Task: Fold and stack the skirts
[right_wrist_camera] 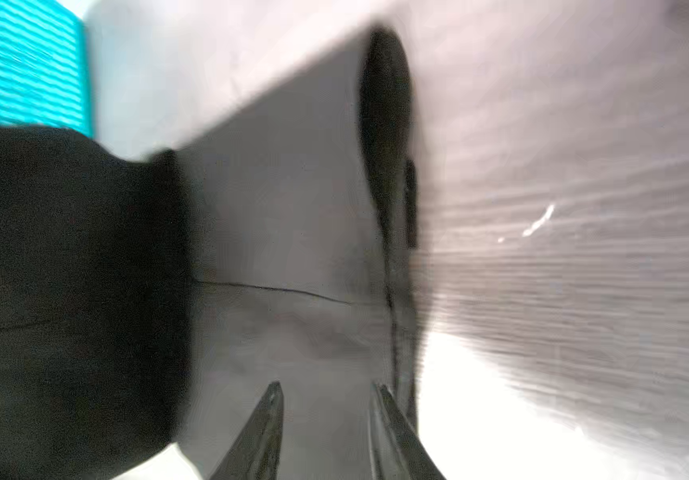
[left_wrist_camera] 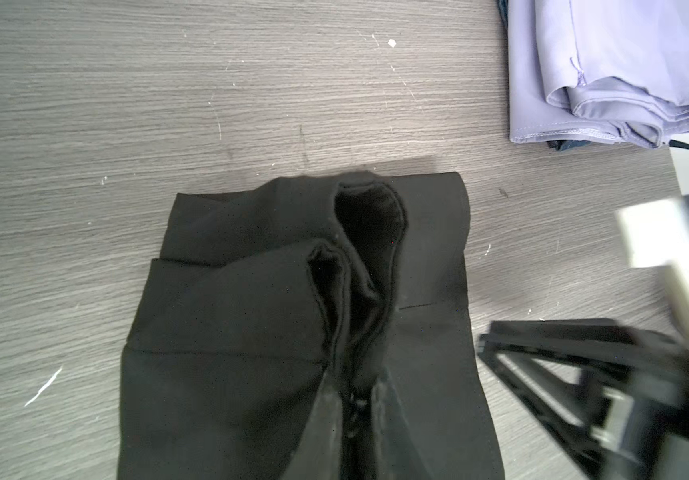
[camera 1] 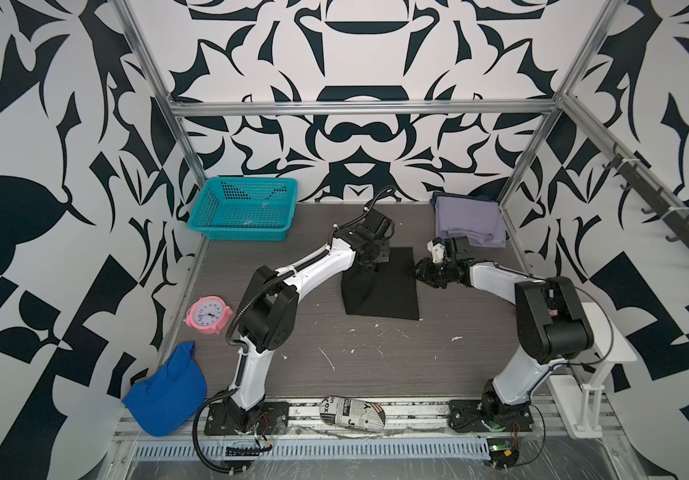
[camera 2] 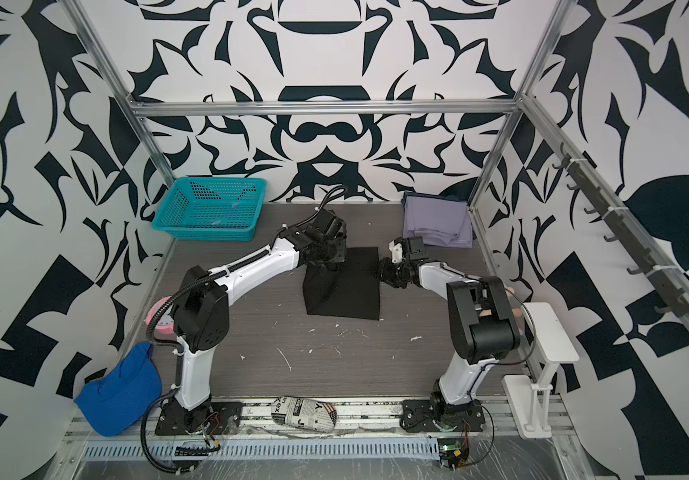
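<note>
The black skirt lies partly folded mid-table in both top views. My left gripper is shut on a raised fold of the black skirt near its far left corner. Just off the skirt's right edge, my right gripper stands open with nothing between its fingers; its wrist view is blurred. The lavender skirt sits folded at the back right. A dark blue denim skirt peeks out from under it.
A teal basket stands at the back left. A pink clock sits left of my left arm. A blue mesh cap and a newspaper-print bundle lie along the front. A white stand is at the right edge.
</note>
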Robot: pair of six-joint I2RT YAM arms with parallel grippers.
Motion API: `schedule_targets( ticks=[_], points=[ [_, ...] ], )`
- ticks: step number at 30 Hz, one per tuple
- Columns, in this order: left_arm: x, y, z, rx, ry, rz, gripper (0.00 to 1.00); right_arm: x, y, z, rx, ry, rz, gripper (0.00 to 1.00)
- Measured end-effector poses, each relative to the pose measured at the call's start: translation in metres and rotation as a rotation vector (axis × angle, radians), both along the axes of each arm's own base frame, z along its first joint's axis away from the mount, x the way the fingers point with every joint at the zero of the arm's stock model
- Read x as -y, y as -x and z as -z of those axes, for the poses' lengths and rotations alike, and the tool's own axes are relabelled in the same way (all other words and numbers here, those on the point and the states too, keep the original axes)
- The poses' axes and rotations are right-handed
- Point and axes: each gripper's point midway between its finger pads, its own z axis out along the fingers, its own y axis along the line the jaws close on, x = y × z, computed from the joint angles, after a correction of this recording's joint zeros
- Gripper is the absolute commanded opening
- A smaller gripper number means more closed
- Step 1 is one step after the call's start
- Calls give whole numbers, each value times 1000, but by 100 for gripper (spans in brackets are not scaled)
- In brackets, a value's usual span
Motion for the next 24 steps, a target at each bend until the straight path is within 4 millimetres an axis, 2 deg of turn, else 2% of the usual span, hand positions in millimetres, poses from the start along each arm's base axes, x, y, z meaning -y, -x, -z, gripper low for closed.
schedule_targets(
  ticks=[3,9,16,20,24],
  points=[
    [0,0,0,1,-2,3,0,-3,6,21,-46,-2,-18,35],
    [5,2,-4,10,-5,21,0,-7,-1,23,-14,-5,-26,28],
    [41,2,-23,57,16,82,0,-12,-7,24,9,-17,-33,24],
    [55,5,-11,45,5,103,0,-12,-8,25,13,-17,-33,24],
    [58,8,18,0,-34,113,0,-12,-8,25,13,-18,-33,24]
  ],
)
